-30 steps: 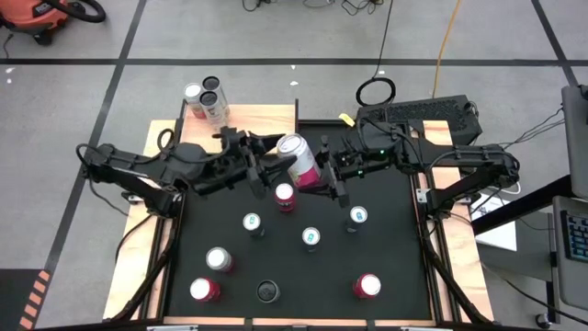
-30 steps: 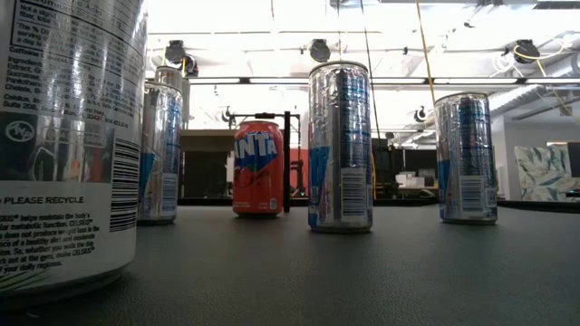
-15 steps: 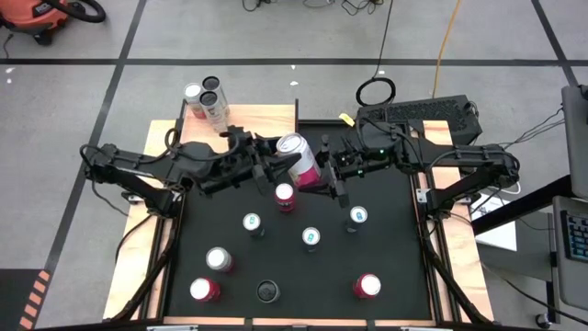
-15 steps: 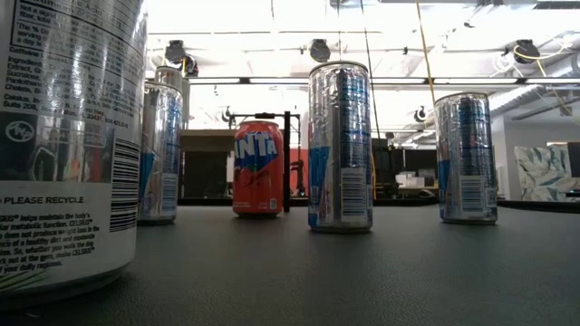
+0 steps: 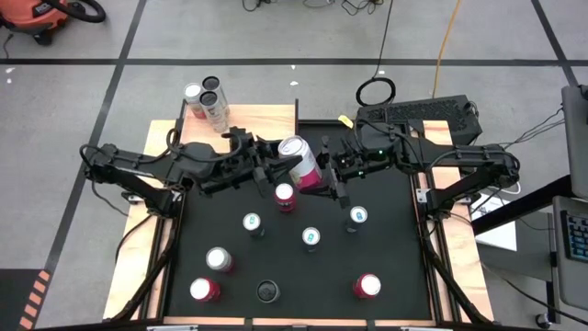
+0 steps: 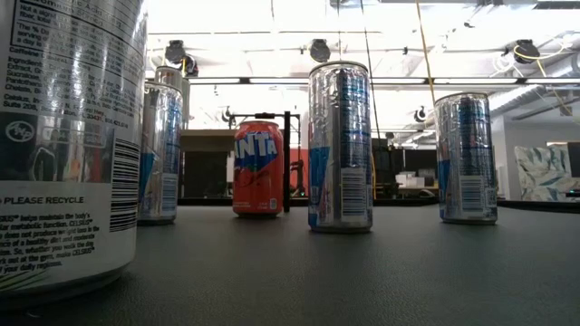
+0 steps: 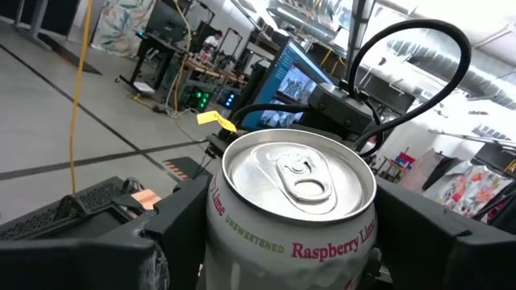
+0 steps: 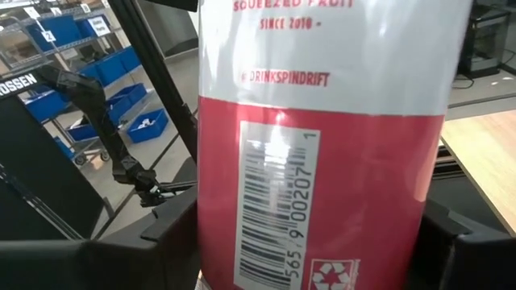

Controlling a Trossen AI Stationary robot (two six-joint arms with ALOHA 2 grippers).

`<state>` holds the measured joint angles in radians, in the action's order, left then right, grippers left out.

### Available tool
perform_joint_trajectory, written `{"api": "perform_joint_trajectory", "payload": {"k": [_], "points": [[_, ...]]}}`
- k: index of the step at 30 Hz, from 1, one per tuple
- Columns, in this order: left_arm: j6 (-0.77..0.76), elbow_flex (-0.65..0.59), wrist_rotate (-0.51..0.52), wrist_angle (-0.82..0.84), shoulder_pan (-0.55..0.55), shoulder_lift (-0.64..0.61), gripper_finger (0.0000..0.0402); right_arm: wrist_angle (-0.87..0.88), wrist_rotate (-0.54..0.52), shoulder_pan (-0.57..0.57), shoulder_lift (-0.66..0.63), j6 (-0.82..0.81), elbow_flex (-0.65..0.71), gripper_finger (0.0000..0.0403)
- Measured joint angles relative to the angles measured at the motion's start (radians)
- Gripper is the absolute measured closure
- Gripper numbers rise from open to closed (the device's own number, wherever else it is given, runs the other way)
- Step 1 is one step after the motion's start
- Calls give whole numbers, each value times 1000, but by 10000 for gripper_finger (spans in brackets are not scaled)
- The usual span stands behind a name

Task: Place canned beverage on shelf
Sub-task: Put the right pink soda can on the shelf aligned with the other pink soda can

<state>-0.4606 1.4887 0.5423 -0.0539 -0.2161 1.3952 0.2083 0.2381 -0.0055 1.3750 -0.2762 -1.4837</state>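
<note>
You see the can (image 5: pixel 299 159) tilted above the desk (image 5: pixel 395 267), pinched in the right claw (image 5: pixel 317 175). Your left claw (image 5: pixel 274 165) straddles its top end, fingers (image 7: pixel 173 234) spread beside it; contact isn't clear. The shelf (image 5: pixel 262 119) lies just behind both claws.

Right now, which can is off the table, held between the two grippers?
The raspberry-lime can, white above red, tilted in mid-air between the left gripper and right gripper; every other can stands upright.
</note>
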Motion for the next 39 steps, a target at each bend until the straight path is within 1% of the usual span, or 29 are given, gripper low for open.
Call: {"api": "perform_joint_trajectory", "payload": {"k": [3,5,11,13,19,22,24,30,34,37,39], "points": [[-1,0,-2,0,-2,0,117,1,-1,0,0,1,0,128],[-5,0,1,0,-3,0,109,1,-1,0,0,1,0,128],[-33,0,8,-9,-5,0,45,5,-7,-1,0,22,0,128],[-36,0,8,-13,-5,1,31,6,-7,-2,0,25,0,128],[-36,0,12,-15,-9,14,23,7,-6,-2,0,28,0,128],[-32,0,16,-18,-9,22,24,6,-6,-2,0,28,0,128],[-32,0,22,-15,-9,24,31,8,-6,-2,0,28,0,128],[-28,0,35,-11,-9,23,80,7,-5,-2,0,25,0,128],[-27,0,38,-10,-9,23,104,7,-5,-2,0,23,0,128],[-28,0,38,-12,-9,23,109,7,-2,-2,0,21,0,121],[-32,0,38,-15,-9,23,111,6,-1,-2,0,6,0,108]]}}
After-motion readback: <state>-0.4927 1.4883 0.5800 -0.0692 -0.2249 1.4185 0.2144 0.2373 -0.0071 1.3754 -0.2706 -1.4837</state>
